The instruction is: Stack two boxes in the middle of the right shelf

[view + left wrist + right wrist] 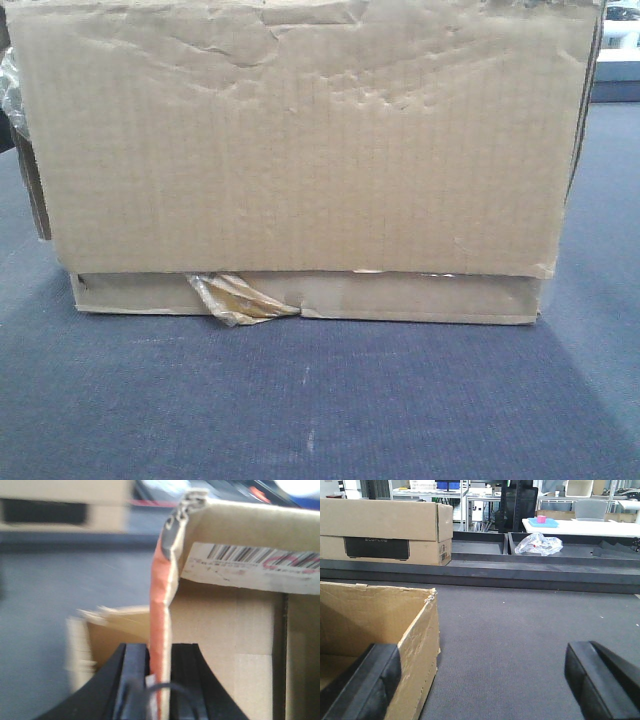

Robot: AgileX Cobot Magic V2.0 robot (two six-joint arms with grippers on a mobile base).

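An open box (400,297), its outer flap folded down over the front, rests on a grey felt tabletop (320,400). The flap overhangs the box's lower wall slightly at each side. A crumpled strip of yellowish tape (238,298) hangs from the box's front edge, and the folded-down flap is dented near the top.

In the left wrist view, the left gripper (160,652) has its black fingers (132,680) closed on a thin upright wall of the box (240,630), just below a white barcode label (250,562) stuck inside the rim.

The right gripper (482,672) is spread wide and holds nothing. One of its fingers (365,680) sits by the open, torn-edged box (415,645), and the other is over bare tabletop.

Farther back lie a long printed carton (385,530) and a crumpled plastic bag (538,544)
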